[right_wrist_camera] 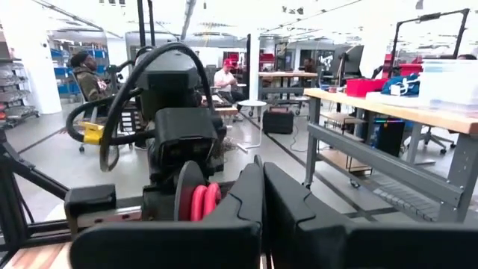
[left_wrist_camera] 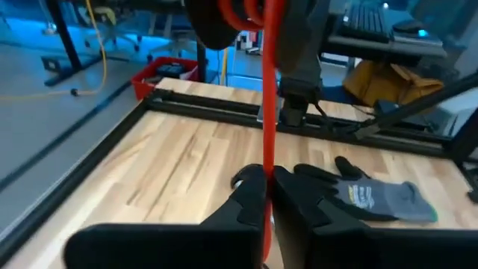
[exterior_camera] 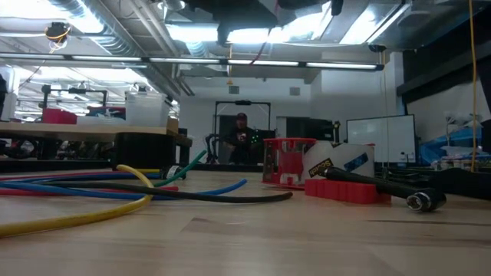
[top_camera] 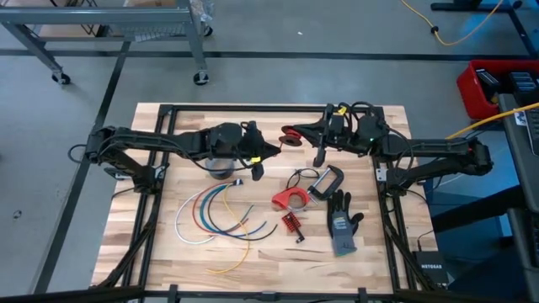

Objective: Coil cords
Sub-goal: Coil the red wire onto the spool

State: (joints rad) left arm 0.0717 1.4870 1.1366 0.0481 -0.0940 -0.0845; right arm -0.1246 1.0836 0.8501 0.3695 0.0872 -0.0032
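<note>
Above the far middle of the bench [top_camera: 168, 244], the left gripper [left_wrist_camera: 267, 196] is pinching the red cord [left_wrist_camera: 267, 112], which is running taut to a red coil [top_camera: 291, 136] by the right gripper [right_wrist_camera: 261, 196], itself clenched. Six more cords [top_camera: 221, 215] are lying curved on the near left: white, red, blue, green, black, yellow. One glove [top_camera: 342, 223] and one clamp [top_camera: 324, 181] are sitting on the near right.

Grey glove [top_camera: 341, 225] lies flat near the table's right edge, clamp [top_camera: 324, 182] and red tape dispenser [top_camera: 288, 200] just beside.
</note>
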